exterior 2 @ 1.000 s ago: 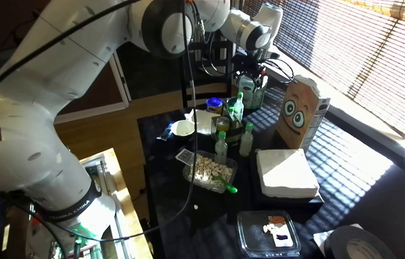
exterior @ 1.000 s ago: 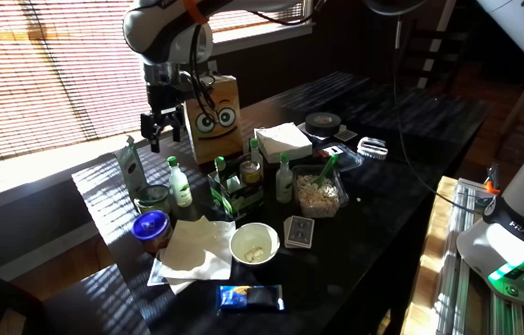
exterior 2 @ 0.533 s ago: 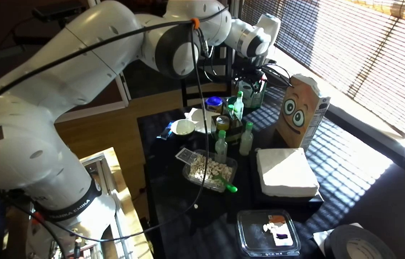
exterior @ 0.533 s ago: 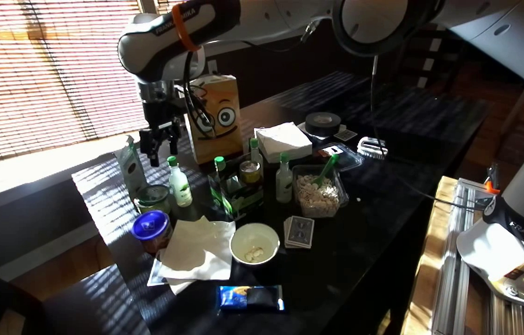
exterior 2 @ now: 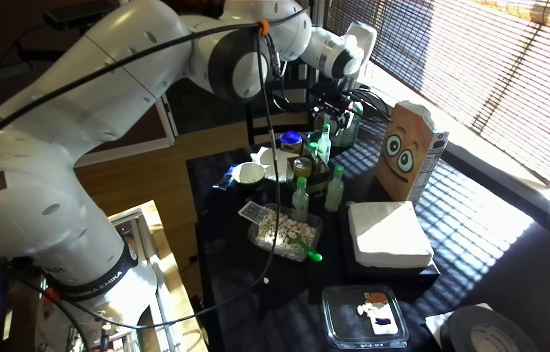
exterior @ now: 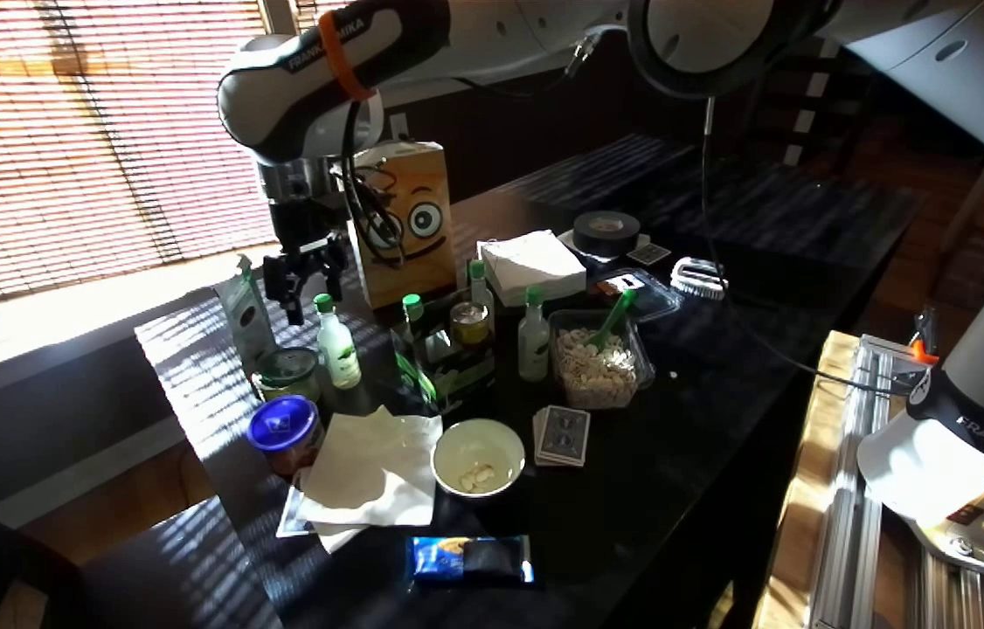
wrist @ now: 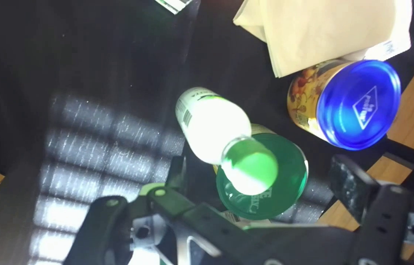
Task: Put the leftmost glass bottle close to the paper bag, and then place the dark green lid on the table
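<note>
The leftmost glass bottle (exterior: 337, 349) is clear with a bright green cap and stands upright. In the wrist view the bottle (wrist: 210, 125) leans across the dark green lid (wrist: 289, 169) of a jar behind it. This lid (exterior: 289, 362) sits on its jar. My gripper (exterior: 314, 297) is open and empty, above and just behind the bottle's cap. In the wrist view its fingers (wrist: 352, 187) stand wide on both sides of the cap and lid. The paper bag (exterior: 418, 258) with the cartoon face stands upright behind the gripper. All are on the dark glossy table (exterior: 632, 489).
A green-and-white carton (exterior: 246, 314) stands close to the gripper. A blue-lidded can (exterior: 282, 428) and cream napkins (exterior: 370, 472) lie in front. A bottle carrier (exterior: 457, 380), another green-capped bottle (exterior: 533, 341) and a food tray (exterior: 594, 384) stand farther right.
My open gripper has moved lower, toward the leftmost bottle's cap, and slightly away from the paper bag. The bottle, lid and other objects have not moved.
</note>
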Controlling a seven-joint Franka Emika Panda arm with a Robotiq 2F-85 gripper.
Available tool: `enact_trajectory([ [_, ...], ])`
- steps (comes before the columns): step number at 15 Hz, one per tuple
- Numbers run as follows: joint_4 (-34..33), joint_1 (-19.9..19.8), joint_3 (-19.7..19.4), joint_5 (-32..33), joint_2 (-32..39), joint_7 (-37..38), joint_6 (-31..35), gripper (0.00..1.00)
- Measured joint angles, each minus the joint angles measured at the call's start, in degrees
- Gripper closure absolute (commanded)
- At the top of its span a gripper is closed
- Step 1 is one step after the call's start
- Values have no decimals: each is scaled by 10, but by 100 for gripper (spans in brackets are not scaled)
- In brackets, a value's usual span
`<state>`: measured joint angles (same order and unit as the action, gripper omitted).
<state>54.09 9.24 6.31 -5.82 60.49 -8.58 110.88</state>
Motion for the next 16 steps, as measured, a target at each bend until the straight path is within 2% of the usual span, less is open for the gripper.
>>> enact_trajectory([
  [2, 9, 7, 0, 0, -6, 12, -4, 4],
  [8, 31, 25, -20, 1, -24, 59, -2, 8],
  [10, 38, 30, -32, 3, -29, 74, -2, 16],
  [12, 44, 35, -43, 5, -30, 85, -2, 31],
  [13, 45, 38, -48, 7, -30, 89, -2, 46],
  [16, 51, 44, -56, 16, -30, 101, 4, 68],
])
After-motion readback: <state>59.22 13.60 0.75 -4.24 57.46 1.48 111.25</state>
